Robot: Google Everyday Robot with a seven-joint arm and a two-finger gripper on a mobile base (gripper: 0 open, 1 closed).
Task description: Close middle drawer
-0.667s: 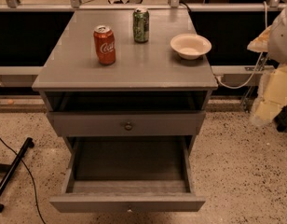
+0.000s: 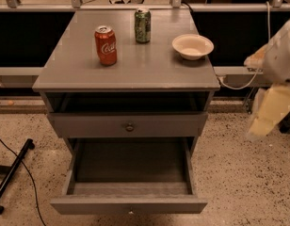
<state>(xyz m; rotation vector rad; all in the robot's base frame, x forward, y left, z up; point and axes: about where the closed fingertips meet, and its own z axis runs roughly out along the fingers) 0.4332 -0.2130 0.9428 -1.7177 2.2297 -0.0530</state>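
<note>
The middle drawer [image 2: 128, 205] is pulled far out towards me, low in the view. Its deep grey tray [image 2: 131, 166] is empty, and the small round knob sits at the centre of its flat front. Above it is the taller drawer front [image 2: 129, 125] with its own knob, with a dark gap under the cabinet top. The lowest drawer is out of view. My gripper [image 2: 269, 112] hangs as a pale shape at the right edge, to the right of the cabinet at about the upper drawer's height. It is apart from both drawers.
On the cabinet top [image 2: 79, 74] stand a red Coca-Cola can [image 2: 106, 45], a green can [image 2: 142, 26] and a pale bowl [image 2: 192, 46]. A black stand leg and cable [image 2: 13, 173] lie on the speckled floor at left. A railing and dark panels run behind.
The arm at the right edge has dropped a little, down and to the left. The drawers and the things on the top have not moved.
</note>
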